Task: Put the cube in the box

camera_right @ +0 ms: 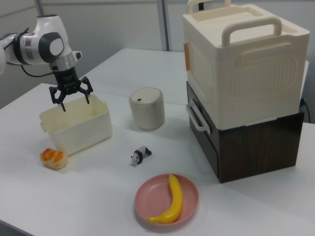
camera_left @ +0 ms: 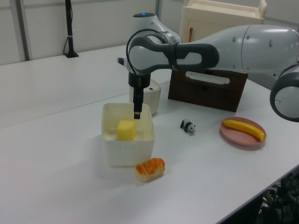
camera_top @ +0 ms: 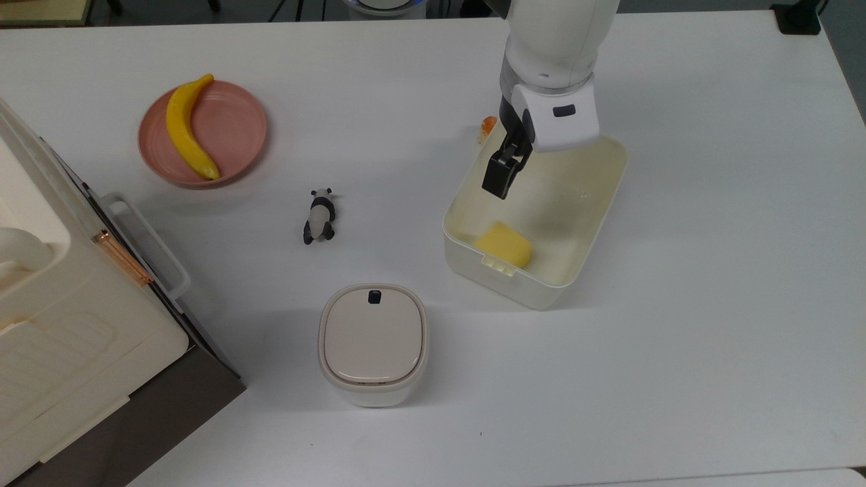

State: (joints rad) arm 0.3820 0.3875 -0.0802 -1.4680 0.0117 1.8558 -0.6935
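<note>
Items on the white table (camera_top: pixel 710 338), one of each, ordered near to far in the right view and located relative to the box: a pink plate (camera_right: pixel 167 201) carrying a yellow banana (camera_right: pixel 170 199), nearest the camera and well apart from the box; a panda figurine (camera_right: pixel 140 155) lying on the table between plate and box; an orange-and-white food piece (camera_right: pixel 52 157) just beside the box's near corner; a large cream appliance (camera_right: pixel 243 64) stacked on a dark brown base (camera_right: pixel 256 142), at the right view's right; a small rounded white bin (camera_right: pixel 146 108) with its lid on, near the box on the right view's right; and the box (camera_right: pixel 74 125) itself, a cream-white open tub.

The cube (camera_top: pixel 504 245) is a single bright-yellow block with flat matte faces and softened edges. It lies inside the box on the floor, close against the wall that bears the latch tabs, in the corner nearer the bin in the top view. In the left view the cube (camera_left: pixel 126 129) sits against the box's far wall, its top below the rim.

One arm reaches over the box. The gripper (camera_right: pixel 71 96) points straight down above the box's open interior, fingers spread wide and holding nothing, clear of the cube. In the left view the forearm extends level from the left view's right, with the wrist bent downward.
</note>
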